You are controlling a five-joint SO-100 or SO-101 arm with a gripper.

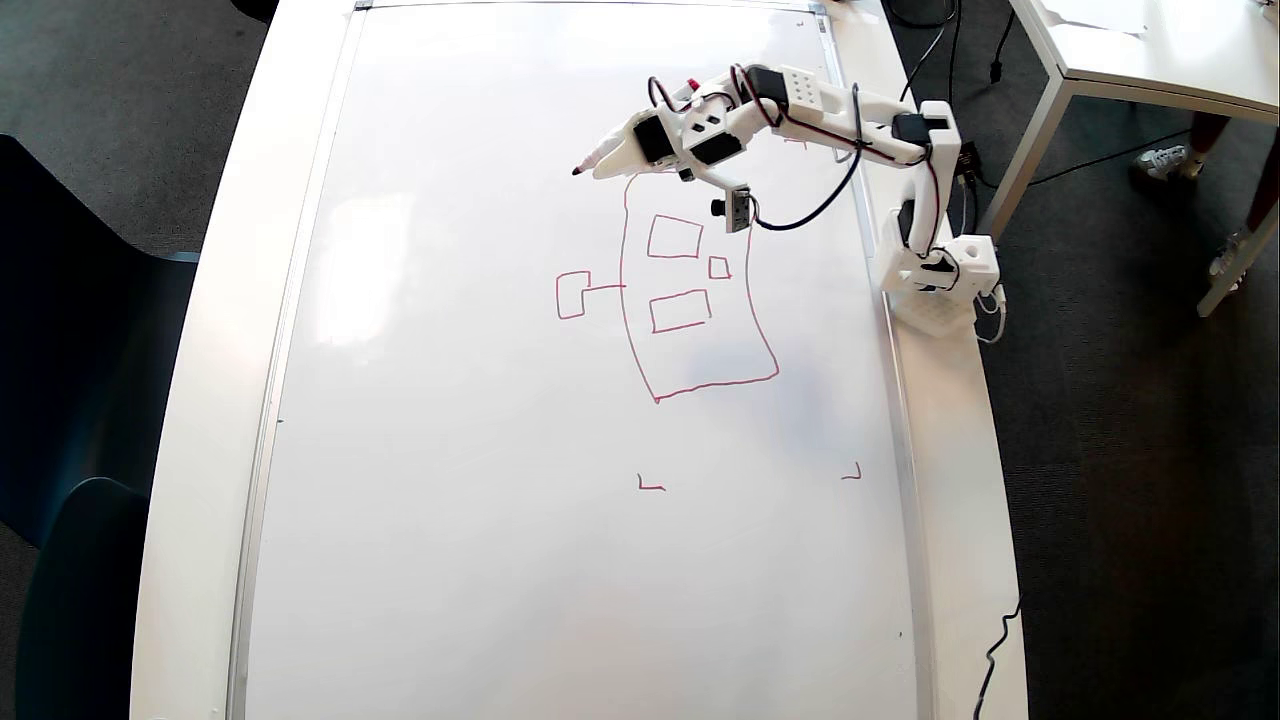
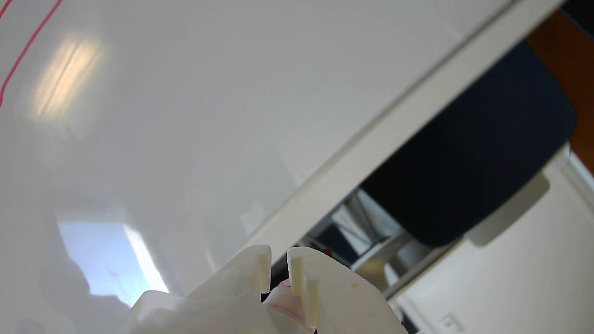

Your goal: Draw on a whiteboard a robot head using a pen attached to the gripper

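In the overhead view the whiteboard [image 1: 480, 400] fills the table top. The red robot head [image 1: 700, 300] is drawn right of its middle: a tall outline holding two rectangles and a small square, with a stalked box [image 1: 572, 295] on its left. My white gripper [image 1: 612, 158] hovers over the outline's upper left corner, shut on the pen [image 1: 597, 161], whose dark tip points left just outside the outline. Whether the tip touches the board cannot be told. In the wrist view the gripper [image 2: 279, 266] rises from the bottom edge with a pinkish part of the pen [image 2: 282, 297] between its jaws, over the whiteboard [image 2: 185, 116].
Small red corner marks [image 1: 650, 486] [image 1: 853, 474] lie below the drawing. The arm's base [image 1: 940, 290] stands on the table rim at the right. A second white table [image 1: 1150, 60] and someone's feet [image 1: 1165, 160] are at the top right. Dark chairs [image 1: 60, 300] stand at the left.
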